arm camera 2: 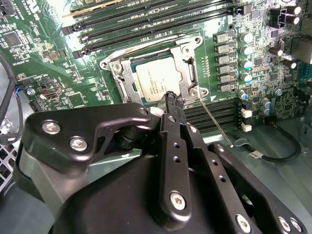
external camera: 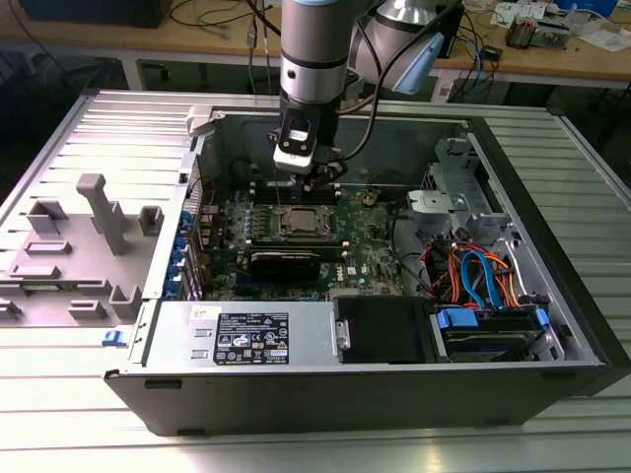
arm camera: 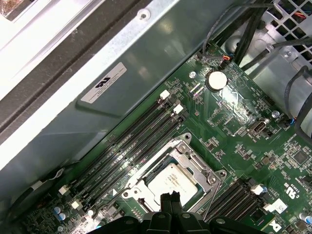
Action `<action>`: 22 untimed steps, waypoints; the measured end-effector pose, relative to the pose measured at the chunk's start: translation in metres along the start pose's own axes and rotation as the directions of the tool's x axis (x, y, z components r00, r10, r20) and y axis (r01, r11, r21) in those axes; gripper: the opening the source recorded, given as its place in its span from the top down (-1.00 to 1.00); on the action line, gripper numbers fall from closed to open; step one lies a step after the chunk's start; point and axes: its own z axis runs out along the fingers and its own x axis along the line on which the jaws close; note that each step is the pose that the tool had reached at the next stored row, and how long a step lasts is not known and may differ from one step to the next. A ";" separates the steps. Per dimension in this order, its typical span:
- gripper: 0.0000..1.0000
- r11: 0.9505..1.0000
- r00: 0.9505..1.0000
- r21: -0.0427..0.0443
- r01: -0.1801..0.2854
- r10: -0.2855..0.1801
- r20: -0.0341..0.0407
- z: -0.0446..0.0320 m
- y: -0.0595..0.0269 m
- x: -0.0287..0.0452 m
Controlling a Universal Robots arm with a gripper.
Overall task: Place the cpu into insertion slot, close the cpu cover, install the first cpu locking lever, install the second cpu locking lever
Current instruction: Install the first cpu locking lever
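Cpu (arm camera 2: 157, 80) just below end effector (arm camera 2: 173, 101)

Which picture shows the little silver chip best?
The second wrist view: the cpu lies large and nearly whole inside the cpu cover. The first wrist view shows it too, with the gripper hiding its edge. In the exterior view it is tiny.

The cpu (arm camera 2: 157, 80) is topped with dull grey metal; the cpu cover (arm camera 2: 188, 67) is formed of bright bare metal (faintly scuffed). The gripper (arm camera 2: 173, 100) is finished in matt black, the circuit board (arm camera 2: 92, 73) in glossy green.
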 end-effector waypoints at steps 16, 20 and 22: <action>0.79 0.981 0.981 0.005 0.196 -0.196 -0.002 0.0006 -0.0112 0.0104; 0.79 0.973 0.973 0.007 0.231 -0.231 -0.002 0.0006 -0.0123 0.0101; 0.79 0.973 0.973 0.007 0.232 -0.232 -0.003 0.0006 -0.0124 0.0101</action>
